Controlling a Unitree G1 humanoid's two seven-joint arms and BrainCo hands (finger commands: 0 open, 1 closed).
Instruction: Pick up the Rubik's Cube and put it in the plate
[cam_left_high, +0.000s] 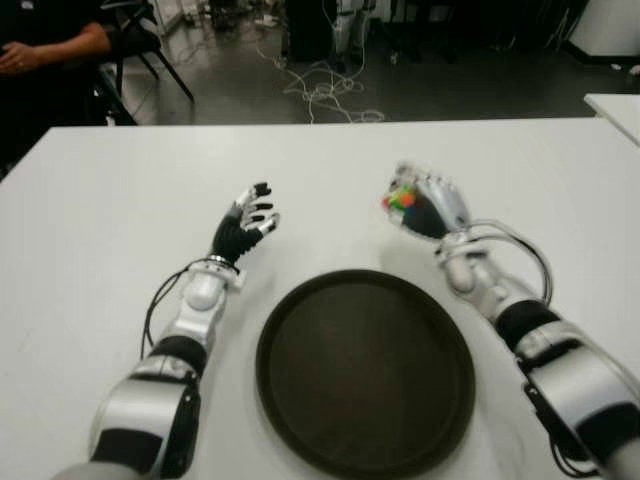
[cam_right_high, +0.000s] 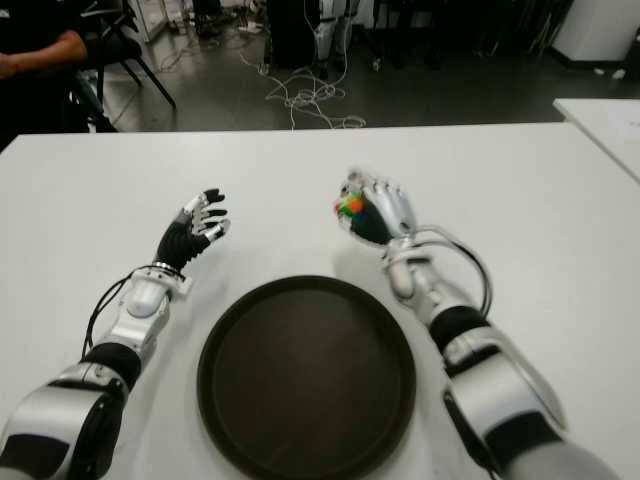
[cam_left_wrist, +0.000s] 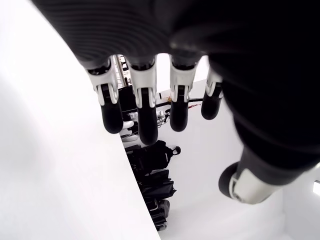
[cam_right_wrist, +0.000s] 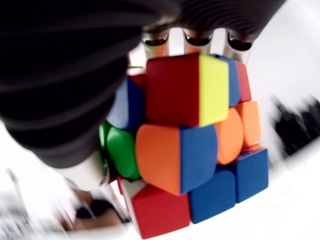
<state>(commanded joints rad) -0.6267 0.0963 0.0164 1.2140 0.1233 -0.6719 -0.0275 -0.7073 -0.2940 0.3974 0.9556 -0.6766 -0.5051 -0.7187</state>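
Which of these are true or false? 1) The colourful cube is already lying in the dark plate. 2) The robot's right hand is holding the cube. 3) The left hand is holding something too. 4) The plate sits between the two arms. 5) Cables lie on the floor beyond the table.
1) False. The plate holds nothing; the Rubik's Cube is in the right hand, beyond the plate's far rim.
2) True. Its fingers are closed around the cube.
3) False. The left hand is open with fingers spread and holds nothing.
4) True.
5) True. Pale cables lie on the dark floor behind the table.
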